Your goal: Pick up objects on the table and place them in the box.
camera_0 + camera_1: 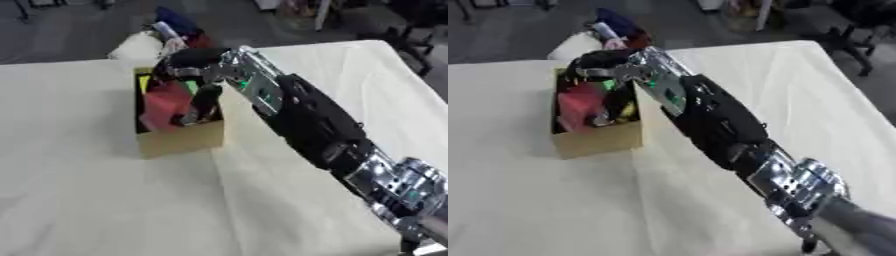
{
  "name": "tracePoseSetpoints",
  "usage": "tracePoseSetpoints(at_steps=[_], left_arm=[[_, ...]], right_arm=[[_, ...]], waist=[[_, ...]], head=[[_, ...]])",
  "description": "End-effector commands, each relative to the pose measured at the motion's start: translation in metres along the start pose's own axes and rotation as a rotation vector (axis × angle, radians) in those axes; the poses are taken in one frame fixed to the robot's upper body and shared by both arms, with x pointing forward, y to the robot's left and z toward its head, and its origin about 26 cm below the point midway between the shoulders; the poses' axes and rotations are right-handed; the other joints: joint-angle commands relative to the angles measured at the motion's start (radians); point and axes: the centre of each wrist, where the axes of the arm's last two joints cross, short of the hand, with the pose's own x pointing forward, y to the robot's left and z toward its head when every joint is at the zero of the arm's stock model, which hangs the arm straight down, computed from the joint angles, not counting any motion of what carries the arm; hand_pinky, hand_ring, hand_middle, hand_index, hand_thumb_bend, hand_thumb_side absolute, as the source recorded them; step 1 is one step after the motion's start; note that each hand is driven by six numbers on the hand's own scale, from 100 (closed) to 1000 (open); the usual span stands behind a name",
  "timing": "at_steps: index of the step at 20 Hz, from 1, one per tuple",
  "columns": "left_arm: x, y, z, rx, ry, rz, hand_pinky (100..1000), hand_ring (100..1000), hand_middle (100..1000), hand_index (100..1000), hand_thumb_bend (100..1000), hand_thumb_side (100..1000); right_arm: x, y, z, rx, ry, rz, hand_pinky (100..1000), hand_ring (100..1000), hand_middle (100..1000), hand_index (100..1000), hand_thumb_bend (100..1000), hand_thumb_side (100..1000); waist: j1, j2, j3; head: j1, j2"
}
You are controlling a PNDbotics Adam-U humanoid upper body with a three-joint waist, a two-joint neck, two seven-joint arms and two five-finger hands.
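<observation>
Both head eyes look obliquely down, sharing box (179, 140), table (87, 200), right arm (306, 120).

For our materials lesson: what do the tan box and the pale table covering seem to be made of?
The tan open-topped box looks like matte cardboard: flat brown walls, no shine. The pale cream table covering looks like cloth, since soft creases run across it, though thin plastic sheeting cannot be ruled out.

Table (79, 200): broad top under a cream cloth, lightly creased, far edge and right edge in view. One item rests directly on it: a tan cardboard box (179, 140), open-topped, standing upright toward the far edge, left of the middle, well apart from the right edge. Box holds mixed items in red, green and yellow, not identifiable singly. Remaining cloth is bare.
</observation>
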Motion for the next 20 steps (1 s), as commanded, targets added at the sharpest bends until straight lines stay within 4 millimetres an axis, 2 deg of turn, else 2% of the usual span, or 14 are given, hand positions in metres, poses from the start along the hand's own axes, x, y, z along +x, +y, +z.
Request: tracePoseSetpoints(at_steps=[1,2,4,6,10,15,18,20], left_arm=[[0.005,0.006,-0.003,0.012,-0.021,-0.019,731,608,601,770,540,513],[0.005,0.006,-0.003,0.012,-0.02,-0.019,731,608,601,769,540,513],[0.005,0.006,-0.003,0.012,-0.02,-0.018,731,608,601,769,540,513],[0.005,0.006,-0.002,0.012,-0.019,-0.018,731,608,601,770,540,514],[0.004,0.006,-0.002,0.013,-0.016,-0.018,731,608,601,770,539,514],[0.003,0.006,-0.001,0.013,-0.012,-0.018,731,608,601,770,540,513],[0.002,0.006,0.0,0.015,-0.004,-0.02,731,608,601,769,540,514],[0.001,0.006,0.002,0.016,0.002,-0.02,731,608,601,769,540,514]], right_arm=[[-0.015,0.005,0.004,-0.004,0.095,0.069,776,765,615,818,237,167],[-0.018,0.007,0.004,-0.012,0.111,0.084,784,782,685,894,277,225],[-0.021,0.008,0.005,-0.028,0.129,0.112,801,815,786,962,331,296],[-0.023,0.006,0.007,-0.043,0.148,0.141,822,847,861,1000,341,335],[-0.027,-0.005,0.012,-0.072,0.223,0.168,840,877,946,1000,339,401],[-0.035,-0.018,0.024,-0.116,0.316,0.142,853,895,980,1000,329,435],[-0.042,-0.033,0.039,-0.176,0.367,0.122,850,890,974,1000,297,393],[-0.047,-0.043,0.05,-0.236,0.401,0.106,838,875,954,1000,238,333]], waist=[[-0.001,-0.026,-0.002],[-0.001,-0.026,-0.003],[-0.001,-0.027,-0.004],[0.0,-0.028,-0.005],[0.001,-0.031,-0.005],[0.0,-0.037,-0.008],[-0.002,-0.041,-0.012],[-0.003,-0.045,-0.018]], head=[[0.002,-0.003],[0.003,-0.003],[0.004,-0.004],[0.005,-0.004],[0.004,-0.002],[0.008,-0.001],[0.012,0.002],[0.017,0.006]])
